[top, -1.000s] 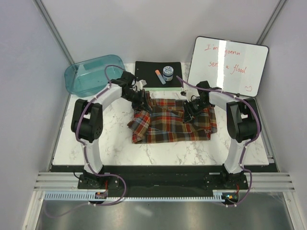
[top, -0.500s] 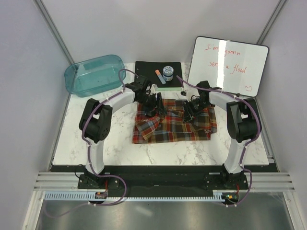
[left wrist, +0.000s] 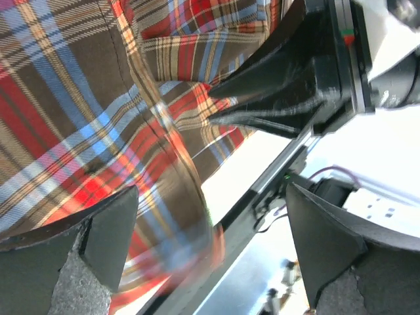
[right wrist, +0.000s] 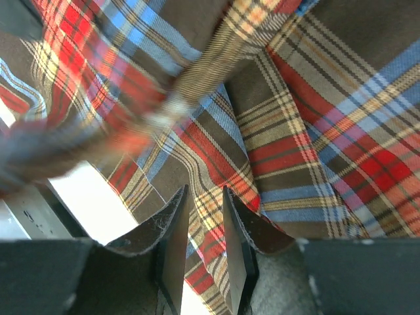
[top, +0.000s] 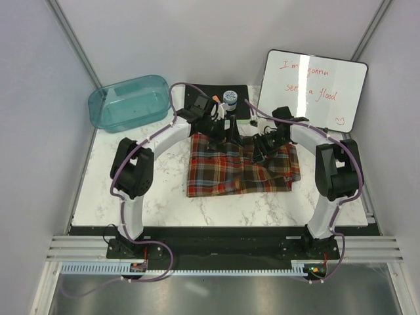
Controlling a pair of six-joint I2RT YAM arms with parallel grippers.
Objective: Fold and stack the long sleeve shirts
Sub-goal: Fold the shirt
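The long sleeve shirt [top: 239, 169], in red, orange, brown and blue-grey plaid, lies folded into a rough rectangle on the marble table [top: 157, 190]. My left gripper [top: 223, 134] hovers over the shirt's far middle edge, open wide and holding nothing. In the left wrist view the left gripper [left wrist: 210, 190] spans plaid cloth [left wrist: 79, 98] blurred below it. My right gripper [top: 262, 149] sits on the shirt's far right part. In the right wrist view the right gripper [right wrist: 203, 197] is part open, with nothing between its fingertips.
A teal plastic bin [top: 128, 102] stands at the back left. A black pad [top: 203, 95] at the back middle carries a small jar [top: 230, 98] and a marker [top: 215, 104]. A whiteboard [top: 312, 88] leans at the back right.
My left gripper swung right across the shirt, carrying its left part over, then opened and let it go. The shirt is narrower now. The right gripper stayed nearly in place.
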